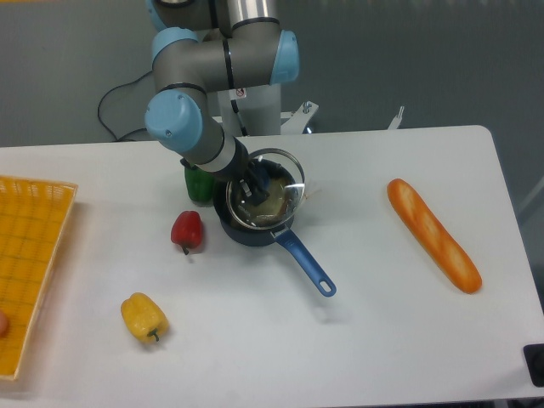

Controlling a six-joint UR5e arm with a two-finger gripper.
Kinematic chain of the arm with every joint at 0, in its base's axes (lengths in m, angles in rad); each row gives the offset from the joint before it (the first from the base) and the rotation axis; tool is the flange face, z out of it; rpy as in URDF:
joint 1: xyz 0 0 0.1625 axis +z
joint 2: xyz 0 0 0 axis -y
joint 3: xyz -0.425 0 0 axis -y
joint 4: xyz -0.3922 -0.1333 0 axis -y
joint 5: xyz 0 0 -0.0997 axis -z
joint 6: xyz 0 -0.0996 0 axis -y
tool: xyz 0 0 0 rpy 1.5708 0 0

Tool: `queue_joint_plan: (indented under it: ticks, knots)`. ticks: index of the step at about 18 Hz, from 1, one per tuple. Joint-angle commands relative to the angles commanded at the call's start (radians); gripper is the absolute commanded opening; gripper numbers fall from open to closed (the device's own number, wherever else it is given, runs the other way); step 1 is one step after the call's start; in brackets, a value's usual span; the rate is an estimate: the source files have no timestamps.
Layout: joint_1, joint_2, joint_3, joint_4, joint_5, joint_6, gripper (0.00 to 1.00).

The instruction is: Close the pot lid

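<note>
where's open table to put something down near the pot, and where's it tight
Bare table runs between the pot's handle and the baguette, and along the front edge right of the yellow pepper. It is crowded left of the pot: the red pepper, the green pepper and the gripper with the lid sit close together.

A white table [365, 340] carries the dark-blue pot [255, 229], red pepper [187, 230], green pepper [199, 183], yellow pepper [143, 316], baguette [433, 235] and an orange basket [30, 255] at its left edge.
</note>
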Motion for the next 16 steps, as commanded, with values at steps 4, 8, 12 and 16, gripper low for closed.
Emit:
queue_joint_plan:
  ticks: [4, 8, 12, 16]
  knots:
    - [0.000, 0.000, 0.008, -0.002, 0.000, -0.002, 0.94]
    - [0.002, 0.002, 0.049, -0.017, -0.002, -0.002, 1.00]
    - [0.032, 0.006, 0.121, -0.020, -0.066, 0.000, 1.00]
    - [0.086, 0.018, 0.199, -0.072, -0.192, 0.011, 1.00]
